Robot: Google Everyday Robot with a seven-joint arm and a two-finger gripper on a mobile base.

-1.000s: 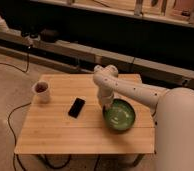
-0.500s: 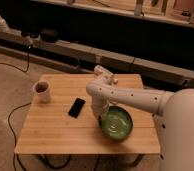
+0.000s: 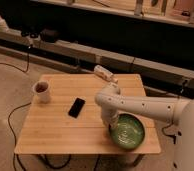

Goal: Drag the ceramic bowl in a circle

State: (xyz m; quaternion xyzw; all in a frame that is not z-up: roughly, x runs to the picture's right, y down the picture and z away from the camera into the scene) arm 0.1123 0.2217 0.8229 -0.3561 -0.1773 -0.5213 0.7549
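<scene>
Gripper [image 3: 110, 125] points down at the left rim of the ceramic bowl [image 3: 128, 132], at the end of the white arm [image 3: 140, 104] that bends in from the right. Whether its fingers are open or closed on the rim cannot be told; the wrist hides them.

Bowl: round, shallow, wide, glossy green glaze, darker rim, pale speckles inside. It sits on the front right part of the table [image 3: 60, 132], close to the front edge and the right corner.

Table: pale wood, rectangular, visible plank grain, matte. A flat black phone [image 3: 76, 107] lies near the middle, left of the gripper and apart from the bowl. A small white mug [image 3: 42, 91] with dark contents stands upright near the left edge, well apart from the bowl. A white oblong object [image 3: 103, 73] rests at the back edge.

Change from the frame half a second ago: bowl and gripper have moved together toward the front of the table and slightly right. Phone and mug unchanged.
</scene>
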